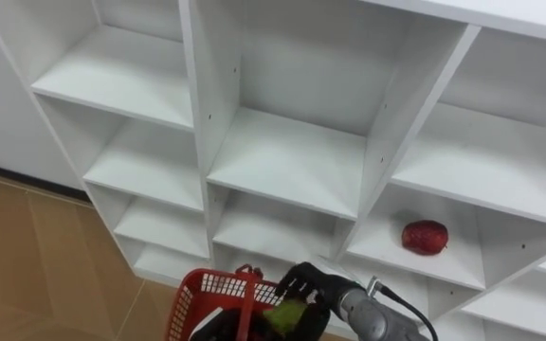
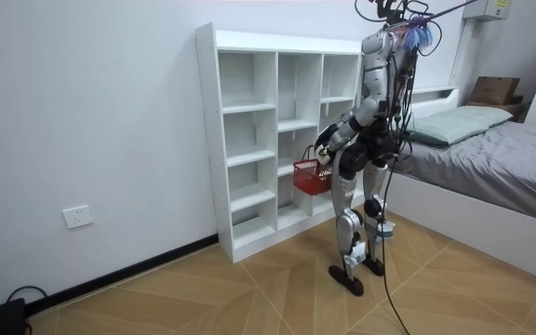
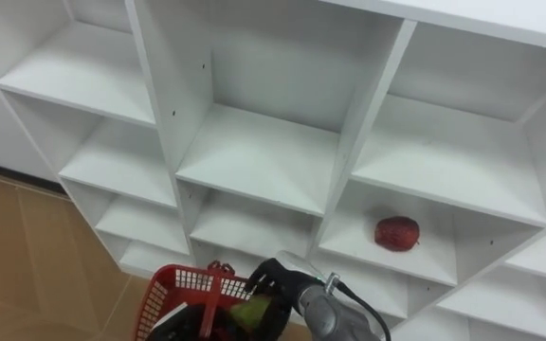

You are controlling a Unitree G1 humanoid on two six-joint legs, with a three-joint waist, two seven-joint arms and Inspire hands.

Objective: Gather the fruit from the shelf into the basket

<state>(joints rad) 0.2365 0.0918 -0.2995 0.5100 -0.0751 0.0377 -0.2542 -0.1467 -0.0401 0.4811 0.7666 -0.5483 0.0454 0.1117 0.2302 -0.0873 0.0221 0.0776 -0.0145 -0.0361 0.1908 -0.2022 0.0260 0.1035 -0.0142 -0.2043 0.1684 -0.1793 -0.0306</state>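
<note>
The robot stood upright on the wooden floor (image 2: 249,288), facing the white shelf unit (image 1: 292,161) and close to its front, with a bed (image 2: 491,158) on the side away from the shelf unit; a red fruit (image 1: 425,237) lay alone in a compartment to the right of the shelf unit's middle column, toward the back of its board and well apart from both hands; a red plastic basket (image 1: 202,289) with a mesh wall hung in front of the shelf unit's lower compartments; the right hand (image 1: 303,284) came in from the lower right, clenched round a yellow-green fruit (image 1: 288,314), and held it just over the basket's rim, short of the shelf unit's front edge; the left hand (image 2: 324,147) showed at the basket's handle in the room view, before the shelf unit's lower half; whether it gripped the handle could not be told.
</note>
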